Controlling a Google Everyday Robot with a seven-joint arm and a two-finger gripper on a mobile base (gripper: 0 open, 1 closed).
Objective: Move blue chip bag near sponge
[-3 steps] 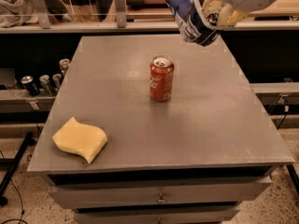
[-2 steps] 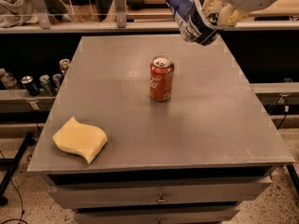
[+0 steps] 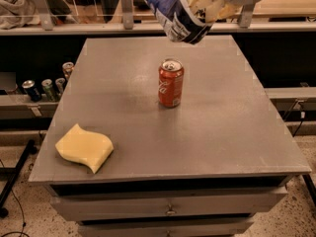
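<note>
The blue chip bag (image 3: 174, 13) hangs in the air above the far middle of the grey table (image 3: 232, 127), dark navy with white lettering, tilted. My gripper (image 3: 205, 6) comes in from the top right and is shut on the bag's right end, holding it well above the table. The sponge (image 3: 85, 147), a pale yellow foam block with wavy sides, lies on the table's front left corner, far from the bag and the gripper.
A red soda can (image 3: 171, 83) stands upright at the table's middle, just below and in front of the bag. Several cans (image 3: 47, 85) sit on a low shelf left of the table. A rail and shelf run behind the table. Drawers are under the tabletop.
The bag and gripper have shifted left and a little upward, from the far right toward the far middle of the table. The can and sponge have not moved.
</note>
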